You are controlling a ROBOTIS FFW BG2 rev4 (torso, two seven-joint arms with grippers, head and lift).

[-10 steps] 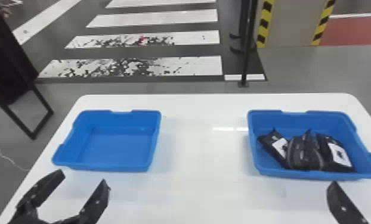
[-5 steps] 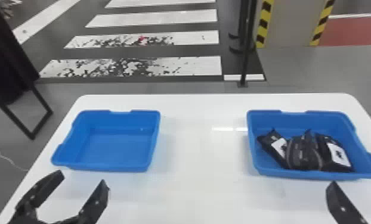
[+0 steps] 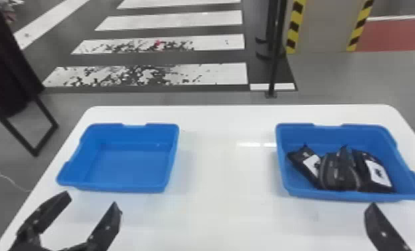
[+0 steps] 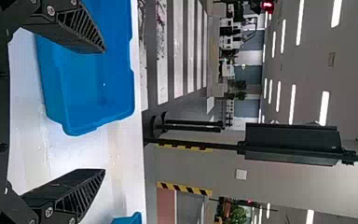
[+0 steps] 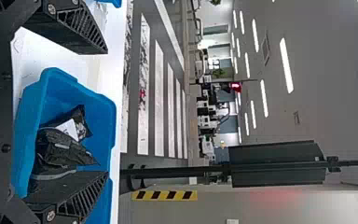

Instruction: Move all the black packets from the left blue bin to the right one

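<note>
Remaining seemingly unmoved, black packets (image 3: 337,175), inside the right blue bin (image 3: 353,196).

A white tabletop (image 3: 223,213) with rounded far corners extends forward of the left gripper (image 3: 91,200) and right gripper (image 3: 401,203). Grey floor (image 3: 347,80) lies beyond. White crosswalk stripes (image 3: 170,20), the nearer two black-speckled, cross dark flooring farther forward of the left gripper. A black post (image 3: 276,60) stands beyond the tabletop, laterally between both grippers. Forward of the right gripper: a grey wall section (image 3: 327,26) with yellow-black edges. Strip lights (image 4: 325,108) line the grey ceiling (image 4: 354,60) above the left gripper.
</note>
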